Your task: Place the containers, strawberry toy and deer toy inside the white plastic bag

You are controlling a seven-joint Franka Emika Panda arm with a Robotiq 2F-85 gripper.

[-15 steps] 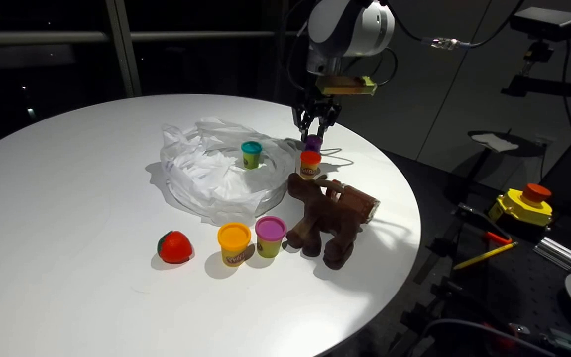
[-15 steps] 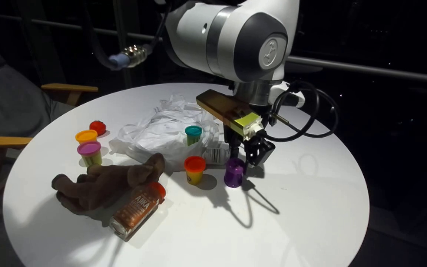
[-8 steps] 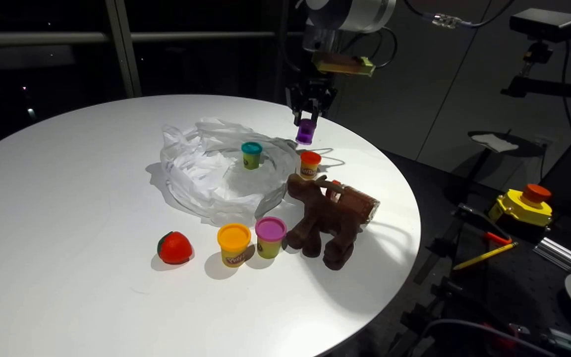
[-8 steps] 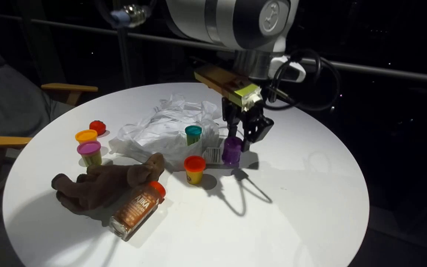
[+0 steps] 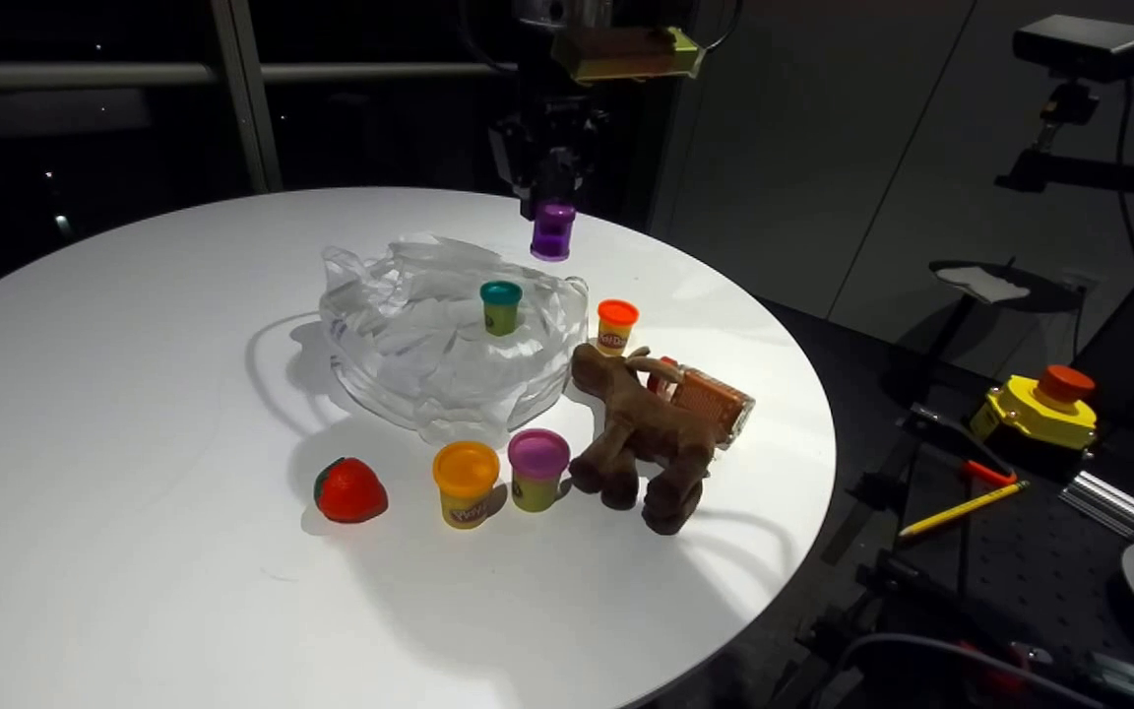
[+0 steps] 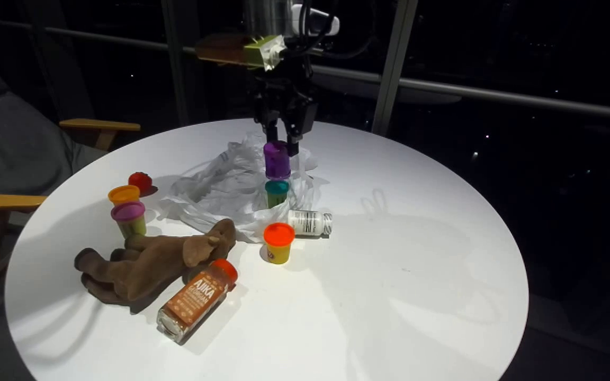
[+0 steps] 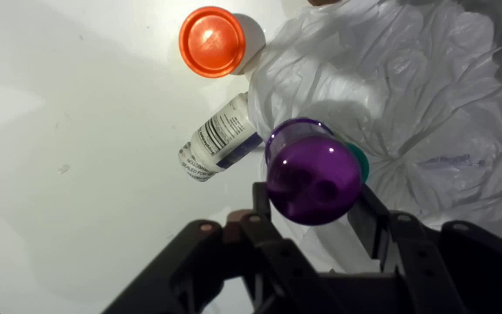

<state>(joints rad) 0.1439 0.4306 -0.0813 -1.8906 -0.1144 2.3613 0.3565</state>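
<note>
Red-capped container (image 6: 193, 300) reads "AJIKA GEORGIAN", bottle (image 7: 225, 134) "Supplement".

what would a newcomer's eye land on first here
Probably the glossy purple container, clasped in the gripper and held up near the white plastic bag. Next might come the brown deer toy, lying close to the pink-lidded container, then the bright red strawberry toy, left of the orange-lidded container in an exterior view.
</note>
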